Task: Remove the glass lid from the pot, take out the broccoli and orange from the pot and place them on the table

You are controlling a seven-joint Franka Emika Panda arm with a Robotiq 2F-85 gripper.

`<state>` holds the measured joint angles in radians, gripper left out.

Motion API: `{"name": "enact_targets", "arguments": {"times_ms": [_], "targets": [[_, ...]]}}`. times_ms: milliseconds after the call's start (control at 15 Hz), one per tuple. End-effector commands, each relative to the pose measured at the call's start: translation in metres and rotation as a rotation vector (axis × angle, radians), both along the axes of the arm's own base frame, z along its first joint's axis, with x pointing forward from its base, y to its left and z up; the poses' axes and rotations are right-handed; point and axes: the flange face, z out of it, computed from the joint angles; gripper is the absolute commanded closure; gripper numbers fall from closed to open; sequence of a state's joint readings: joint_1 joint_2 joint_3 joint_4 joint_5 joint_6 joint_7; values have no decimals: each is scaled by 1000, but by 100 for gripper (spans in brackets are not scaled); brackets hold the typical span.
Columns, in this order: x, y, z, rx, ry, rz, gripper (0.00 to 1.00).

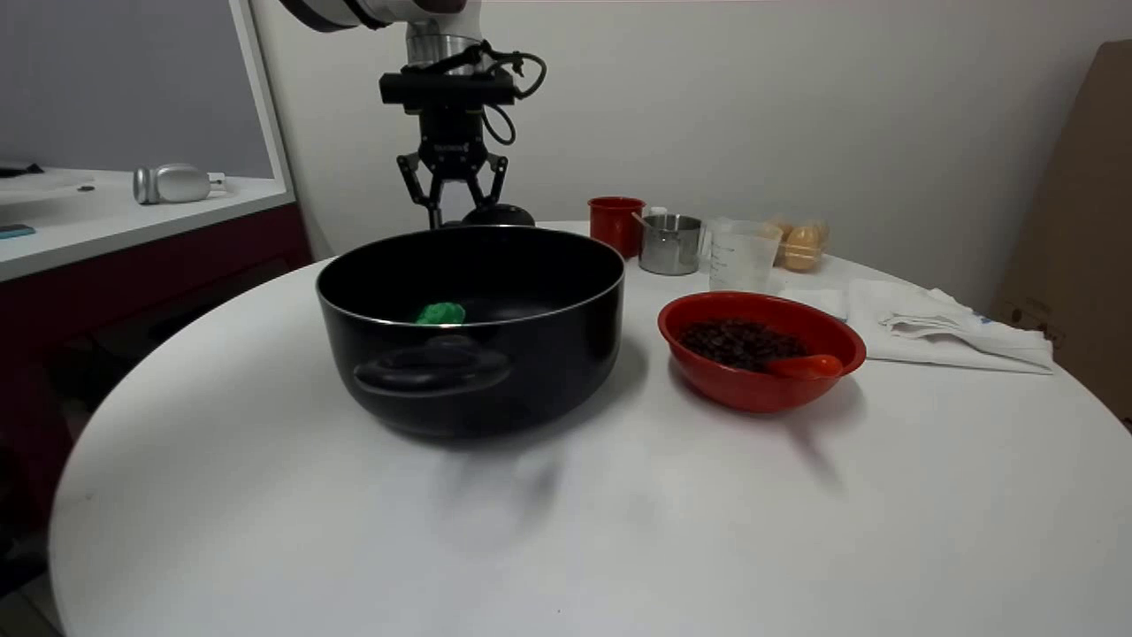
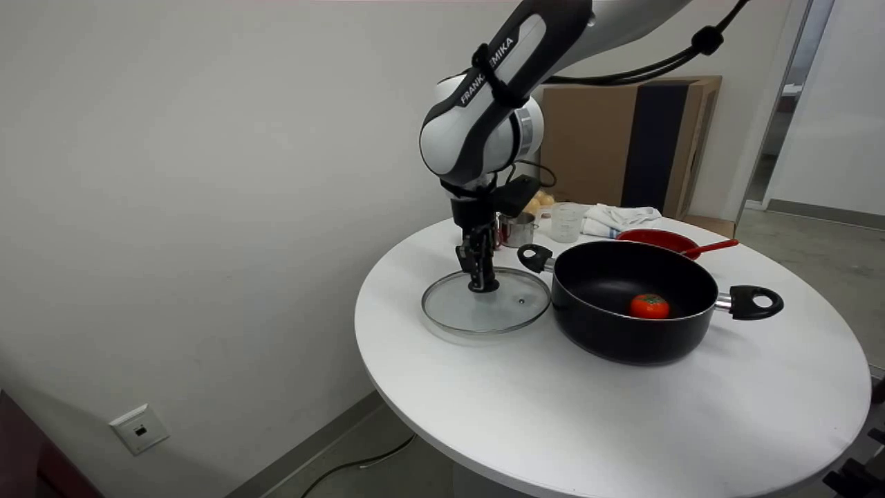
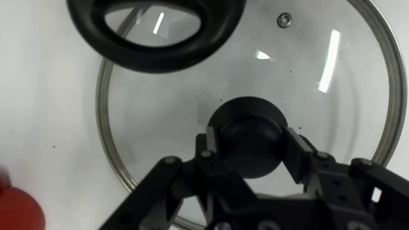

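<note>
Glass lid [image 2: 494, 312] was off, level beside pot [image 2: 622, 344], seemingly down on table [image 2: 588, 415]! Gripper [image 3: 250, 145] looked clamped on black knob [image 3: 249, 135], both sides pressed. Likely rigid, breakable, moderately heavy; knob was surest hold, slick dome worst. Inside pot sat orange and broccoli, neither out yet.

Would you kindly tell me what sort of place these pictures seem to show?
Probably a lab or office room rather than a home kitchen: a robot arm hangs over a round white table, a large cardboard box stands nearby, and a socket plate sits on the wall.
</note>
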<state>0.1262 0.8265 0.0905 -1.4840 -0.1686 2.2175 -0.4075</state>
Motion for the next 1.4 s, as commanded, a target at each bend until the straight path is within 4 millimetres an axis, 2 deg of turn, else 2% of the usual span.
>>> {"name": "enact_targets", "arguments": {"times_ms": [0, 133, 200, 267, 333, 400, 533, 733, 1000, 1133, 1333], "targets": [[0, -9, 0, -19, -13, 2, 74], [0, -12, -2, -23, -3, -13, 74], [0, -13, -2, -25, -5, -16, 59], [0, -14, -1, -23, -3, -15, 39], [0, -15, 0, -24, -2, -15, 33], [0, -15, 1, -25, 0, -13, 19], [-2, -15, 9, -13, 5, -12, 2], [-7, -9, 37, 29, 12, -3, 0], [-21, -8, 101, 82, 29, 25, 0], [-26, -20, 131, 68, 22, 12, 0], [-37, -57, 162, 23, 3, -40, 0]]}}
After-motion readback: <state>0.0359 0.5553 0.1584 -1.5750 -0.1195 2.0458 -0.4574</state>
